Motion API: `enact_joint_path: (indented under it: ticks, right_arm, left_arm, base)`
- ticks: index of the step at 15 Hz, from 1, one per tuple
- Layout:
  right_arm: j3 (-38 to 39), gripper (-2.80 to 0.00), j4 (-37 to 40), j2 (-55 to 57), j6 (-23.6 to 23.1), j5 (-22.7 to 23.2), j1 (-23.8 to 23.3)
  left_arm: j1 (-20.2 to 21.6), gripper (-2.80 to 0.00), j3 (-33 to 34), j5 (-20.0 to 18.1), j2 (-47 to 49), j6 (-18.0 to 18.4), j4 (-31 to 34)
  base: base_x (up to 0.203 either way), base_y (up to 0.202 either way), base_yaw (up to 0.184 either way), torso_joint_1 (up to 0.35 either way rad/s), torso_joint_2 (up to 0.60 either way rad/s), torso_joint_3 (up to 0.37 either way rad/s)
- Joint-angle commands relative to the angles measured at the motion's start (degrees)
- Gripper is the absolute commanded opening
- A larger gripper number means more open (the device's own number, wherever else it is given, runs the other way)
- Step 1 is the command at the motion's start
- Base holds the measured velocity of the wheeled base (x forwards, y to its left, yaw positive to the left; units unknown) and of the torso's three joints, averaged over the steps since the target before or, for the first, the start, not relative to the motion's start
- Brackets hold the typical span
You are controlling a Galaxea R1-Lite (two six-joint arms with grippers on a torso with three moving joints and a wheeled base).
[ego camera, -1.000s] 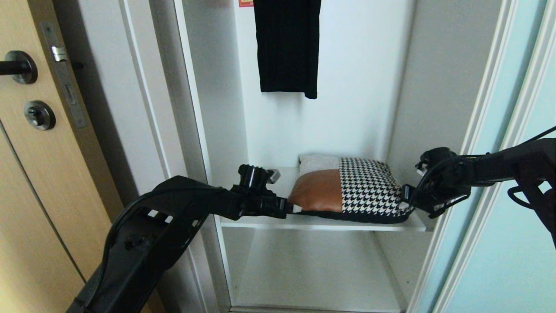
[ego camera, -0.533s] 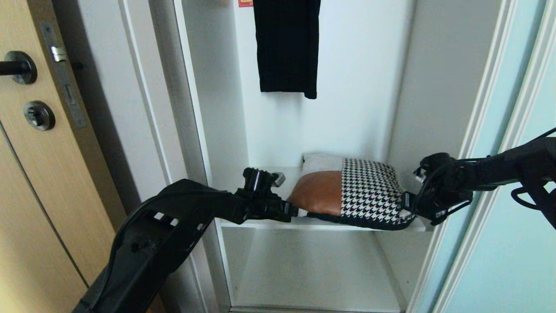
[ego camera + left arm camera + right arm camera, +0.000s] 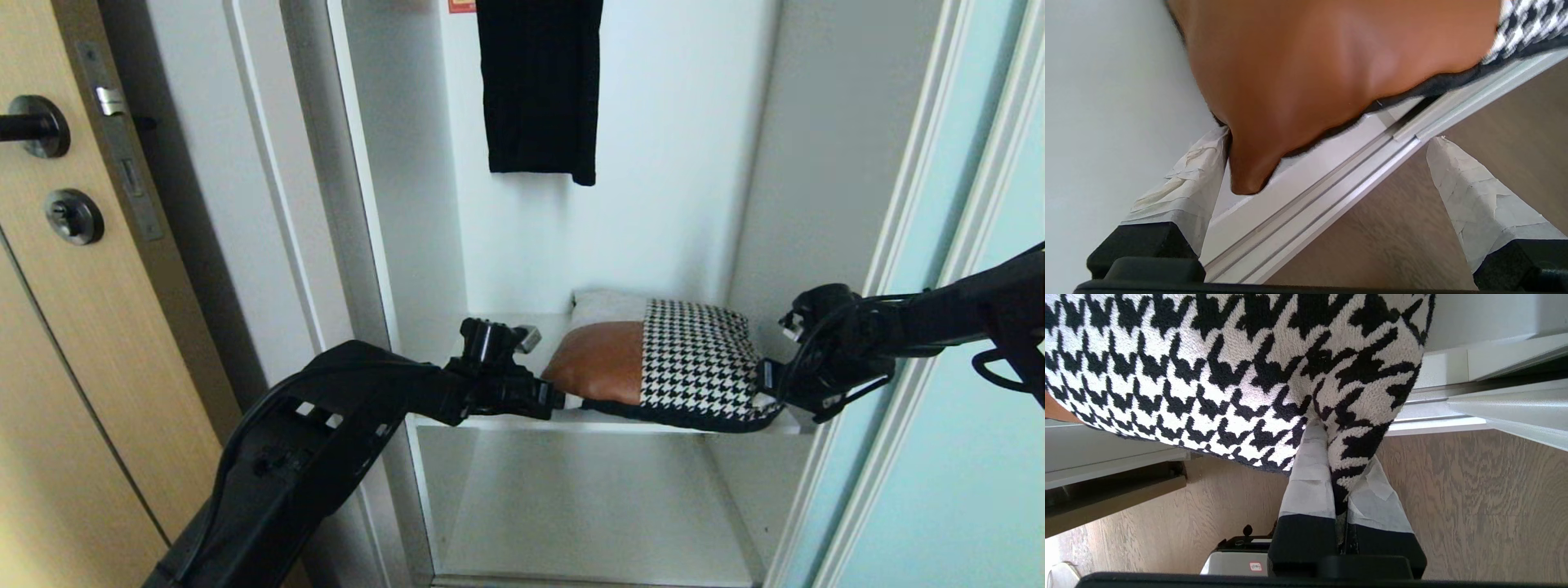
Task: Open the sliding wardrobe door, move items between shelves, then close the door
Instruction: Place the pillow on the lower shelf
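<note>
The item is one patchwork cushion (image 3: 653, 359) lying on the upper of the two white shelves (image 3: 522, 423): rust-brown at the left, black-and-white houndstooth at the right, black underneath. My left gripper (image 3: 559, 398) is open at the cushion's left front corner. In the left wrist view, the brown corner (image 3: 1249, 175) lies between the taped fingers (image 3: 1184, 192), against one of them. My right gripper (image 3: 763, 384) is shut on the houndstooth corner (image 3: 1347, 457), pinched between its pads (image 3: 1310, 486). The sliding wardrobe door (image 3: 963, 425) stands pushed aside on the right.
A long black garment (image 3: 539, 82) hangs above the cushion at the back. The lower shelf (image 3: 588, 506) lies beneath. A tan wooden door with a dark handle (image 3: 33, 126) is at the left. Below the shelf edge there is wooden floor (image 3: 1474, 498).
My left gripper has edged right, closer in on the cushion's brown corner. The right gripper keeps its hold on the houndstooth corner and has barely shifted.
</note>
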Motion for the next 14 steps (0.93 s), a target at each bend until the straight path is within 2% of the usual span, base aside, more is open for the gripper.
enact_joint_path:
  ticks: [1,5,6,14]
  right_arm:
    - [-0.4,-2.80,0.0,0.3,0.4,0.1,-0.1]
    - [-0.4,-2.80,-0.1,0.2,0.4,0.2,-0.2]
    - [-0.4,-2.80,-0.1,0.2,0.4,0.2,-0.2]
    - [-0.8,-2.80,0.0,0.0,0.4,0.6,-0.5]
  left_arm:
    - [-0.4,0.00,0.1,-0.1,0.2,0.2,0.1]
    - [-0.5,0.00,0.0,0.2,1.0,0.3,-0.4]
    - [-0.5,-2.80,0.0,0.2,1.0,0.3,-0.4]
    - [-0.4,-2.80,-0.3,0.3,1.0,0.2,-0.4]
  base:
    - [0.000,0.000,0.000,0.000,0.00,0.000]
    - [0.000,0.000,0.000,0.000,0.00,0.000]
    - [0.000,0.000,0.000,0.000,0.00,0.000]
    - [0.000,0.000,0.000,0.000,0.00,0.000]
